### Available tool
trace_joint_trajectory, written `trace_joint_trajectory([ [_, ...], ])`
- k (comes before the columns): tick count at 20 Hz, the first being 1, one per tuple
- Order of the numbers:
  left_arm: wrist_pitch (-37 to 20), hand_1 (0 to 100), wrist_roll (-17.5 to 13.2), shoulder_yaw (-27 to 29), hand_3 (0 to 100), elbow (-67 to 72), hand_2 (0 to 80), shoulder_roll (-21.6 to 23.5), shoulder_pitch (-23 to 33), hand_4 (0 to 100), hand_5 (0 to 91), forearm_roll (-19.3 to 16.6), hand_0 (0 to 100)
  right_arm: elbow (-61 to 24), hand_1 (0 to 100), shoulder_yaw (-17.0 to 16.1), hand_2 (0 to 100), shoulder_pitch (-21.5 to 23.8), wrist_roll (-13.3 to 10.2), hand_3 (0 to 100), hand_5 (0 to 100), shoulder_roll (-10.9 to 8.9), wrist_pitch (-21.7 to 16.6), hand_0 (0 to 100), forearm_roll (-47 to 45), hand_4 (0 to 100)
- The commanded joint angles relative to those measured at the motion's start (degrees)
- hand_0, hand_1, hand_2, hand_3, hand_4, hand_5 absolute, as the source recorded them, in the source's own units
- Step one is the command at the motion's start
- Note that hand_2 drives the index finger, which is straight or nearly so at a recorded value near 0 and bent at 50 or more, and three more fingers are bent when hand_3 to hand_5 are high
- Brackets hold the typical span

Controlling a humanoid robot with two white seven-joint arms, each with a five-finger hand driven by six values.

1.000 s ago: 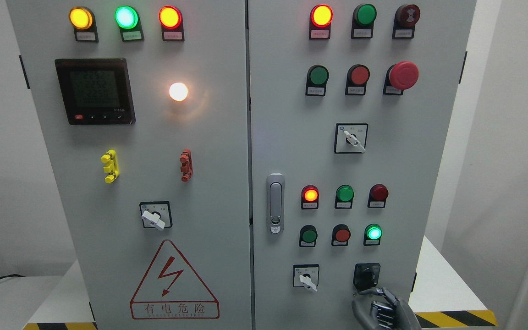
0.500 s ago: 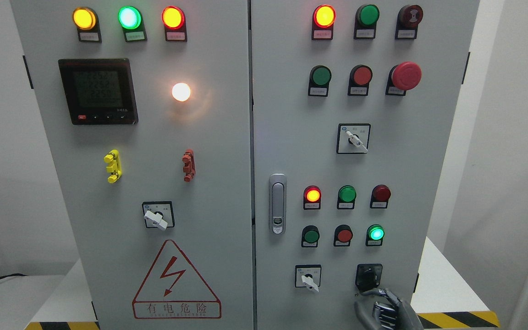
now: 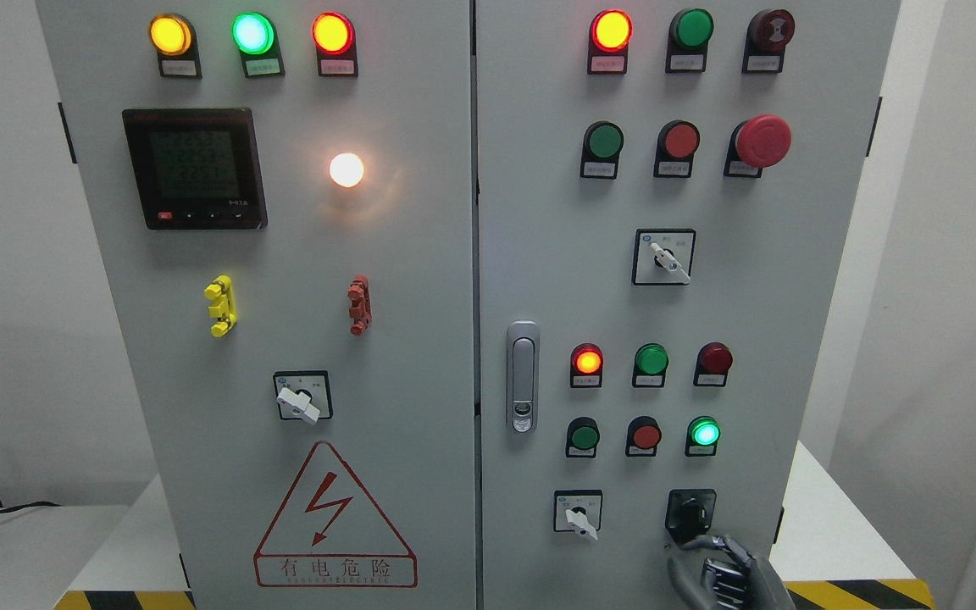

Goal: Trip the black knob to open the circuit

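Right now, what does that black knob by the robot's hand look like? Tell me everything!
The black knob is small and dark, plastic-looking, on a square black plate at the grey cabinet's lower right, below a lit green lamp. The right hand reaches up from beneath, fingertips at the plate's bottom edge; whether they touch the knob is unclear.

Black knob: small rotary switch on a black square plate, lower right of the right door, right of a white-handled switch.
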Motion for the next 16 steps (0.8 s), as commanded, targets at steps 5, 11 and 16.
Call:
trace_joint_trajectory([
  [5, 0.03, 39, 0.04, 0.0, 0, 0.0, 0.0, -0.08, 0.0, 0, 0.0, -1.76, 12, 0.23, 81, -1.82, 42, 0.07, -0.08, 100, 95, -0.23, -0.11, 40, 0.01, 100],
  [11, 0.03, 39, 0.04, 0.0, 0, 0.0, 0.0, 0.01, 0.0, 0, 0.0, -1.76, 12, 0.32, 81, -2.97, 42, 0.33, 0.62, 100, 95, -0.32, -0.02, 40, 0.1, 100],
  [16, 0.03, 39, 0.04, 0.0, 0, 0.0, 0.0, 0.01, 0.0, 0, 0.0, -1.76, 12, 0.32, 81, -3.94, 42, 0.77, 0.8, 100, 95, -0.32, 0.07, 40, 0.1, 100],
])
